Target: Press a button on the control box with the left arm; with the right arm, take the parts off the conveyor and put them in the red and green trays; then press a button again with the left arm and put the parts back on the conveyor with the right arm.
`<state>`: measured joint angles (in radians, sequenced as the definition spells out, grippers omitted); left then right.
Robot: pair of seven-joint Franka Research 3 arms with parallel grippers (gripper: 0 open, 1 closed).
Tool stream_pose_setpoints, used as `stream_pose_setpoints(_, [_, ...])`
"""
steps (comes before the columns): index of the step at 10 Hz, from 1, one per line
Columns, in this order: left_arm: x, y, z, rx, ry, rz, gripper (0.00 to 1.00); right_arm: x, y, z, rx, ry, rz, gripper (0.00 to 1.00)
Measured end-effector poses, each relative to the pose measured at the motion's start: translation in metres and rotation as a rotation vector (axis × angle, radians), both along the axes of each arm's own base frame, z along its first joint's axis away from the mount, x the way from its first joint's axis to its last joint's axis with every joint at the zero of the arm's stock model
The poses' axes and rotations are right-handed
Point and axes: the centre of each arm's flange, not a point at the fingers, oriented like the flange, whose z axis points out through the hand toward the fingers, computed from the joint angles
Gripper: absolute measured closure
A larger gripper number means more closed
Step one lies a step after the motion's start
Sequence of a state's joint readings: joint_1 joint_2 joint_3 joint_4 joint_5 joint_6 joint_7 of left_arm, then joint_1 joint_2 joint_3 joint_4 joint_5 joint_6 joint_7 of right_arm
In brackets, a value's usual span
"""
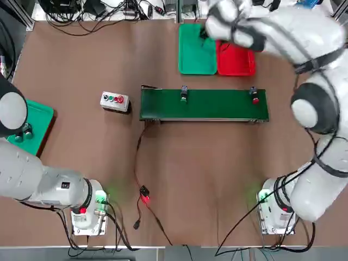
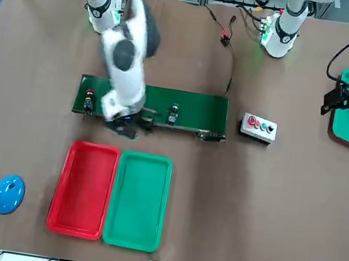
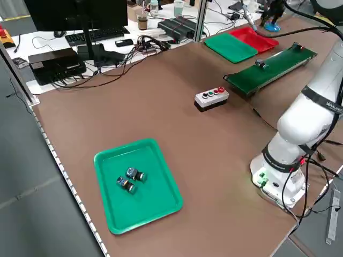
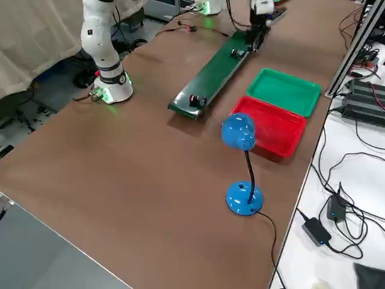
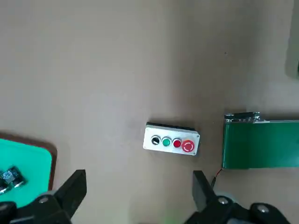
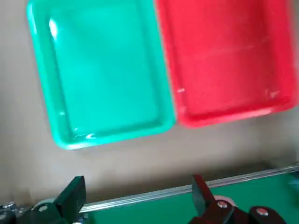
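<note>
both parts [image 1: 184, 94] lie on the conveyor [image 1: 217, 105]; red tray and the green tray next to it empty.

Brown tabletop [image 1: 81, 60] has the conveyor [image 1: 204, 105], control box [image 1: 115, 101], red tray [image 1: 236, 60] and two green trays [image 1: 197, 51] sitting on it.

Two parts [image 1: 184, 94] on one conveyor [image 1: 217, 106]; three trays [image 2: 138, 197]; one control box [image 1: 115, 100].

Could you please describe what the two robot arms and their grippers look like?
Both the left arm and the right arm are white-grey with thick rounded links and dark joint bands. Each base glows green and trails black cables. The left gripper and the right gripper have black angular jaws.
</note>
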<state>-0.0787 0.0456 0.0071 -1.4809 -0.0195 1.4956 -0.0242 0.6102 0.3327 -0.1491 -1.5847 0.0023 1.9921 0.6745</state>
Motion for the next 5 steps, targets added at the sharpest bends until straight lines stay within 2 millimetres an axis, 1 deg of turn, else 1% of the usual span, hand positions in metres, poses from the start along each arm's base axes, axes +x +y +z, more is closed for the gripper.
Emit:
stream_pose_setpoints(1, [0.0,0.0,0.0,0.0,0.0,0.0,0.0,0.011,-0.048,0.037,0.0,-0.001,0.014,0.0])
stream_pose_setpoints(2, [0.0,0.0,0.0,0.0,0.0,0.0,0.0,0.018,-0.091,0.069,0.001,-0.004,0.023,0.0])
stream_pose_setpoints(3, [0.0,0.0,0.0,0.0,0.0,0.0,0.0,0.022,-0.131,0.096,0.001,-0.004,0.025,0.0])
stream_pose_setpoints(4, [0.0,0.0,0.0,0.0,0.0,0.0,0.0,0.024,-0.165,0.119,0.002,-0.001,0.029,0.0])
stream_pose_setpoints(5, [0.0,0.0,0.0,0.0,0.0,0.0,0.0,0.021,-0.193,0.14,0.008,-0.003,0.037,0.0])
